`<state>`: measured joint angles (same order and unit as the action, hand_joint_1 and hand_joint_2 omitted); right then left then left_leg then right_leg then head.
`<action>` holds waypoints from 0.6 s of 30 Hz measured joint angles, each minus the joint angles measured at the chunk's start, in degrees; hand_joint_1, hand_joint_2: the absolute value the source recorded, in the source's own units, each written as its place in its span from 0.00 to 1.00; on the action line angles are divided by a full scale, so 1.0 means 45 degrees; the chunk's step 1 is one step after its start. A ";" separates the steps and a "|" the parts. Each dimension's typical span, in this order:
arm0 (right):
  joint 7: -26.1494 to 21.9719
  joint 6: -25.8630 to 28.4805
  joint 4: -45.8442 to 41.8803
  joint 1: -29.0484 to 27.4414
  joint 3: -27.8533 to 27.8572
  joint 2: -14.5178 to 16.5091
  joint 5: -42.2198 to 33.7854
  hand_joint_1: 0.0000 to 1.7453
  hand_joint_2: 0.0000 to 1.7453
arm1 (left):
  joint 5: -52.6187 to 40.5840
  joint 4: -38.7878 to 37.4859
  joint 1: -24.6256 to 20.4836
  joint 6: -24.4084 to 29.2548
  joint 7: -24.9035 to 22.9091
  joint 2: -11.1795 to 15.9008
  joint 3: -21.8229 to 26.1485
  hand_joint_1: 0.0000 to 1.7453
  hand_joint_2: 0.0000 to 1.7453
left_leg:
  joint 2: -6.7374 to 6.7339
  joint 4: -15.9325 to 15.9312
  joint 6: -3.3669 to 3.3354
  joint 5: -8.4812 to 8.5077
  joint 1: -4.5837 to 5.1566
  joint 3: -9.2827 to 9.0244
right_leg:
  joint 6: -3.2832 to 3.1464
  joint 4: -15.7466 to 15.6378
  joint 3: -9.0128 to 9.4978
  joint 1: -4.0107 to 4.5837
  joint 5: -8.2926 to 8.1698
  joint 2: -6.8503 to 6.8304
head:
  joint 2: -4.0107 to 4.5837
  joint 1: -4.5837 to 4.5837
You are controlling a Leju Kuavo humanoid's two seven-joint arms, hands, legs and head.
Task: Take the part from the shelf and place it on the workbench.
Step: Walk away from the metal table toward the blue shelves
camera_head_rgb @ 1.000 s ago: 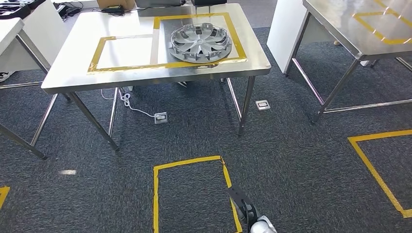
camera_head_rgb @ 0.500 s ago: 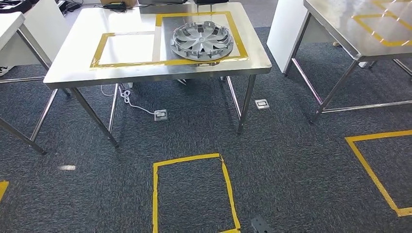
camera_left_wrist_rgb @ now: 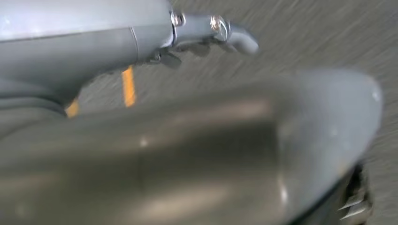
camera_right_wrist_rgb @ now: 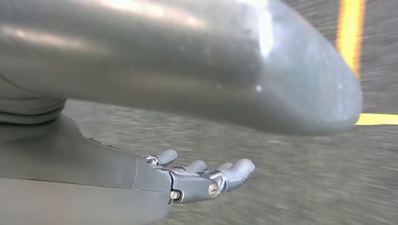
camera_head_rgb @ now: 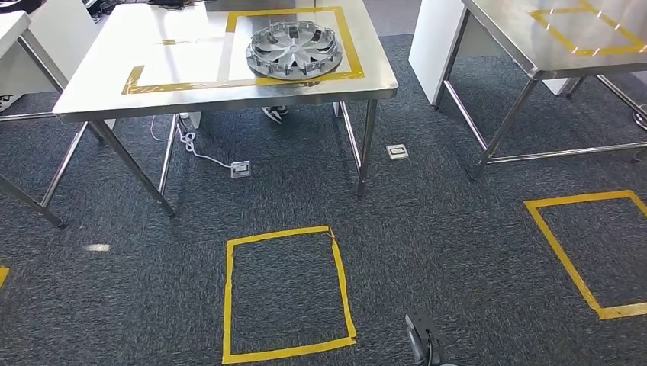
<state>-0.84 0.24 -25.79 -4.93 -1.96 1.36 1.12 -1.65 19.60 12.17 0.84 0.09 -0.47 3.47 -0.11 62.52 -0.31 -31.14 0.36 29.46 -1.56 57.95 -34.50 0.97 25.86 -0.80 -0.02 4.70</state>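
The right hand point(camera_right_wrist_rgb: 197, 180) holds nothing; its fingers point(camera_right_wrist_rgb: 237, 171) are spread a little and stretched out over the grey carpet point(camera_head_rgb: 427, 229). The left hand point(camera_left_wrist_rgb: 206, 35) also holds nothing, with its fingers slightly bent and apart, though that picture is blurry. In the head view, a yellow tape square point(camera_head_rgb: 286, 293) lies on the carpet at the bottom middle. At the top of the frame stands the steel workbench point(camera_head_rgb: 99, 84), and the silver hubcap point(camera_head_rgb: 294, 49) rests on it inside a yellow tape box. A second steel table point(camera_head_rgb: 526, 46) is in the upper right.
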 joint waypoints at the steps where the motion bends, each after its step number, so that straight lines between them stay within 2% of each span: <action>1: 0.0006 -0.0005 -0.0130 0.0049 0.0021 -0.0017 -0.0040 0.00 0.00 | 0.0052 -0.0091 0.0106 -0.0021 0.0000 0.0033 -0.0042 0.00 0.00 | -0.0071 -0.0726 -0.0087 -0.0123 0.0124 -0.0623 | 0.0047 0.0008 -0.0025 0.0046 -0.0074 0.0000 | 0.0000 -0.0007; 2: 0.0041 -0.0010 -0.0083 0.0014 0.0038 -0.0036 -0.0086 0.00 0.00 | 0.0118 -0.0007 0.0101 -0.0047 0.0006 0.0057 -0.0089 0.00 0.00 | -0.0129 -0.1159 -0.0148 -0.0227 0.0216 -0.0985 | 0.0107 0.0006 -0.0038 0.0071 -0.0139 -0.0033 | 0.0000 -0.0034; 4: 0.0147 -0.0018 0.0477 -0.0389 0.0061 -0.0086 -0.0183 0.00 0.00 | 0.0247 0.0585 -0.0323 -0.0086 0.0021 0.0055 -0.0179 0.00 0.00 | -0.0072 -0.1348 -0.0245 -0.0110 0.0241 -0.0910 | 0.0233 0.0035 -0.0006 0.0079 -0.0204 -0.0201 | 0.0000 -0.0081; 5: 0.0198 -0.0019 0.0869 -0.0709 0.0067 -0.0103 -0.0217 0.00 0.00 | 0.0294 0.0982 -0.0681 -0.0101 0.0025 0.0050 -0.0219 0.00 0.00 | 0.0026 -0.1354 -0.0314 -0.0057 0.0210 -0.0802 | 0.0319 0.0134 -0.0013 0.0047 -0.0092 -0.0203 | 0.0000 -0.0078; 6: 0.0228 -0.0019 0.1208 -0.1078 0.0073 -0.0116 -0.0238 0.00 0.00 | 0.0324 0.1326 -0.1003 -0.0108 0.0022 0.0045 -0.0245 0.00 0.00 | 0.0135 -0.1349 -0.0330 -0.0050 0.0186 -0.0692 | 0.0323 0.0182 0.0004 0.0032 0.0216 -0.0163 | 0.0000 -0.0036; 7: 0.0235 -0.0017 0.1424 -0.1403 0.0080 -0.0125 -0.0249 0.00 0.00 | 0.0346 0.1549 -0.1241 -0.0112 0.0041 0.0035 -0.0264 0.00 0.00 | 0.0185 -0.1335 -0.0306 -0.0033 0.0199 -0.0631 | 0.0218 0.0245 0.0004 0.0015 0.0526 -0.0062 | 0.0000 0.0004; 8: 0.0221 -0.0015 0.1477 -0.1599 0.0084 -0.0134 -0.0249 0.00 0.00 | 0.0357 0.1611 -0.1353 -0.0114 0.0036 0.0030 -0.0270 0.00 0.00 | 0.0139 -0.1314 -0.0274 -0.0049 0.0237 -0.0585 | 0.0027 0.0260 -0.0005 0.0010 0.0708 0.0011 | 0.0000 0.0041; 9: 0.0200 -0.0011 0.1415 -0.1635 0.0090 -0.0146 -0.0249 0.00 0.00 | 0.0362 0.1549 -0.1342 -0.0114 0.0028 0.0024 -0.0276 0.00 0.00 | 0.0006 -0.1299 -0.0254 -0.0040 0.0258 -0.0571 | -0.0186 0.0175 -0.0007 -0.0002 0.0609 0.0025 | 0.0000 0.0063; 10: 0.0174 -0.0009 0.1291 -0.1559 0.0102 -0.0163 -0.0249 0.00 0.00 | 0.0366 0.1407 -0.1256 -0.0114 0.0012 0.0020 -0.0288 0.00 0.00 | -0.0192 -0.1291 -0.0260 -0.0005 0.0271 -0.0575 | -0.0232 0.0115 -0.0052 -0.0016 0.0184 0.0030 | 0.0000 0.0058; 12: 0.0146 -0.0016 0.1124 -0.1312 0.0139 -0.0182 -0.0248 0.00 0.00 | 0.0367 0.1200 -0.1017 -0.0126 -0.0033 0.0022 -0.0333 0.00 0.00 | -0.0481 -0.1237 -0.0322 0.0020 0.0271 -0.0540 | 0.0046 -0.0051 -0.0111 -0.0038 -0.0479 0.0010 | 0.0000 0.0056; 13: 0.0158 -0.0021 0.1094 -0.1250 0.0164 -0.0185 -0.0249 0.00 0.00 | 0.0367 0.1152 -0.0930 -0.0136 -0.0033 0.0021 -0.0356 0.00 0.00 | -0.0502 -0.1214 -0.0348 0.0034 0.0271 -0.0514 | 0.0158 -0.0093 -0.0126 -0.0035 -0.0585 -0.0020 | 0.0000 0.0051; 14: 0.0165 -0.0026 0.1065 -0.1220 0.0186 -0.0185 -0.0249 0.00 0.00 | 0.0367 0.1118 -0.0890 -0.0146 -0.0023 0.0020 -0.0371 0.00 0.00 | -0.0468 -0.1203 -0.0368 0.0055 0.0272 -0.0486 | 0.0193 -0.0103 -0.0128 -0.0035 -0.0562 -0.0072 | 0.0000 0.0057; 16: 0.0176 -0.0031 0.1035 -0.1157 0.0215 -0.0185 -0.0249 0.00 0.00 | 0.0367 0.1056 -0.0838 -0.0152 -0.0009 0.0018 -0.0379 0.00 0.00 | -0.0391 -0.1193 -0.0381 0.0073 0.0277 -0.0458 | 0.0170 -0.0105 -0.0132 -0.0039 -0.0598 -0.0178 | 0.0000 0.0056; 18: 0.0165 -0.0034 0.1090 -0.1218 0.0226 -0.0185 -0.0248 0.00 0.00 | 0.0366 0.1084 -0.0834 -0.0152 -0.0010 0.0033 -0.0381 0.00 0.00 | -0.0393 -0.1182 -0.0427 0.0109 0.0328 -0.0453 | 0.0298 -0.0162 -0.0137 -0.0070 -0.0685 -0.0199 | 0.0000 0.0047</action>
<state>-0.10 0.09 -20.88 -10.41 -0.94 0.52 0.00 -0.01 24.48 8.42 0.15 0.04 -0.32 1.75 -1.88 57.20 -2.24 -30.65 1.84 27.42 -0.21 57.22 -35.12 0.65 22.77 -1.70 -0.02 4.92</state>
